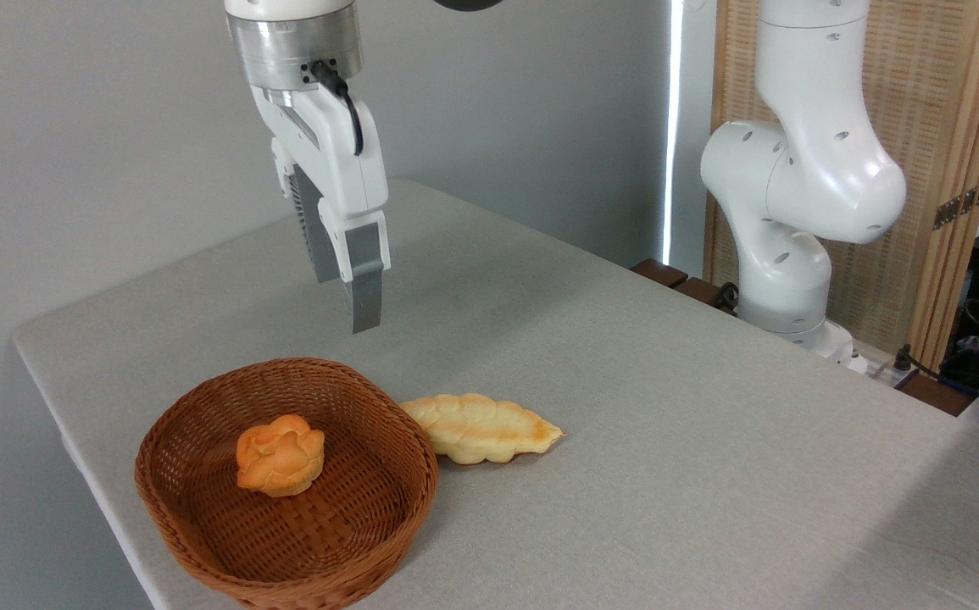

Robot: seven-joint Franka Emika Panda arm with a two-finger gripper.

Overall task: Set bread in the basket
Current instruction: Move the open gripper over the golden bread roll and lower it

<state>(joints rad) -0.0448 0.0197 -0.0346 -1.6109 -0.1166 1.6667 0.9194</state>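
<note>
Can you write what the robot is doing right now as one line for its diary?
phase: approach | gripper: empty, above table | bread: on table, beside basket | bun: inside basket | task: not done

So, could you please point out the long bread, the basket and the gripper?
bread (481, 428): fixed camera, middle of its ridged top.
basket (423, 457): fixed camera, right rim.
gripper (347, 301): fixed camera, between the fingertips.

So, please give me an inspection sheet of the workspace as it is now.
Surface: table with grey cloth, flat.
Job's things: bread lies on the cloth, against the right side of the basket, not inside.
Clutter: orange bun in the basket.
Grippers: tool hangs above the table behind the basket, holds nothing; gap between fingers hidden.
Cables: black cable on the tool; more at right edge.
Surroundings: grey wall, wooden screen.
</note>
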